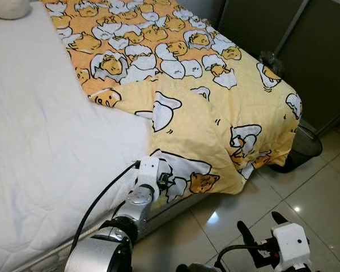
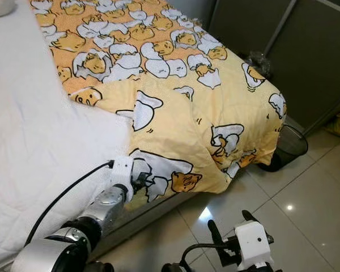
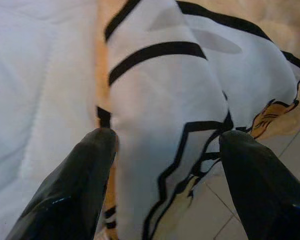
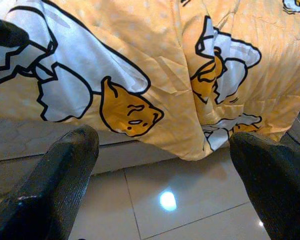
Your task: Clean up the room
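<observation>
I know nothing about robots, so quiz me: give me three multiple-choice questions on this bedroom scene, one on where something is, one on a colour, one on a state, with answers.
1. Where is the left tool?
A. at the blanket's hanging edge
B. on the pillow
C. inside the bin

2. What is the blanket's main colour?
A. blue
B. yellow-orange
C. green

3. How are the right tool's fingers?
A. shut on a cloth
B. shut on nothing
C. open, holding nothing

Answers: 1 A, its fingers straddle the blanket's edge beside the white mattress; 2 B, yellow-orange with white and black cartoon prints; 3 C, the fingers stand apart over the tiled floor.
</observation>
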### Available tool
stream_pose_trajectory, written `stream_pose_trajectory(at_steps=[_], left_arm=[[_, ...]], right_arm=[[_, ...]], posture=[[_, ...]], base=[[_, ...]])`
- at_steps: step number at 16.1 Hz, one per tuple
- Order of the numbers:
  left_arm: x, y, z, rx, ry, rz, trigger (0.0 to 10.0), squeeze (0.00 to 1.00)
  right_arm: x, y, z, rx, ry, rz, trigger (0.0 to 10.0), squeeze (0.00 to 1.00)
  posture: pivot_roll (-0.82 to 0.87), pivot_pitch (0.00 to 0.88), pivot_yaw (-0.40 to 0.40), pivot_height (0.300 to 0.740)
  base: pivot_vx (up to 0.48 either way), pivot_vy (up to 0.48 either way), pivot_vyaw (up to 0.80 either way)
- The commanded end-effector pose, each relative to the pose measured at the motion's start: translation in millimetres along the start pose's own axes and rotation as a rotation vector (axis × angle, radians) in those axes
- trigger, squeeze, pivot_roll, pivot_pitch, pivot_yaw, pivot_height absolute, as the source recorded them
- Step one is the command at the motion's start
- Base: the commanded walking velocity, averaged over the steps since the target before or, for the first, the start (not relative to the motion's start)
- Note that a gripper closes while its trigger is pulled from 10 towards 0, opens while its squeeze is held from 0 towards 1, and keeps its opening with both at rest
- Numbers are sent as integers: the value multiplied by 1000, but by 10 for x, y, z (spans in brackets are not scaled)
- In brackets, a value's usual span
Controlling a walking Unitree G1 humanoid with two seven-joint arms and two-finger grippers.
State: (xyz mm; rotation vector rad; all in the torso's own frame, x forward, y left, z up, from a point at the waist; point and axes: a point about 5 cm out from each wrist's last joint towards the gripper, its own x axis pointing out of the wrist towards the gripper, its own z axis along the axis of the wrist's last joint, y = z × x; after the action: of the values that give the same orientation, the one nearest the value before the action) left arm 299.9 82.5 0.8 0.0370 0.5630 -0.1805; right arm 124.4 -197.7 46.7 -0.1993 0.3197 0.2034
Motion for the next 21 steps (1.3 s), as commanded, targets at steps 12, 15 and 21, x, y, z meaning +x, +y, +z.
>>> stream_pose_trajectory(at_steps=[12,15,21], left_arm=[[13,-141,17,75,46,64,10000,0],[13,-155,165,161,-94,40,10000,0],[-47,25,-30,174,-84,175,10000,0]], right_arm=[[-181,-137,25,-68,62,17,10000,0],[-197,-80,0,-52,64,29,10000,0],[-135,15,15,-30,50,123,10000,0]], posture=[[-347,82,-140,740],[-305,86,-126,740],[-257,109,-143,740]], base=[[0,0,0],[0,0,0],[0,0,0]])
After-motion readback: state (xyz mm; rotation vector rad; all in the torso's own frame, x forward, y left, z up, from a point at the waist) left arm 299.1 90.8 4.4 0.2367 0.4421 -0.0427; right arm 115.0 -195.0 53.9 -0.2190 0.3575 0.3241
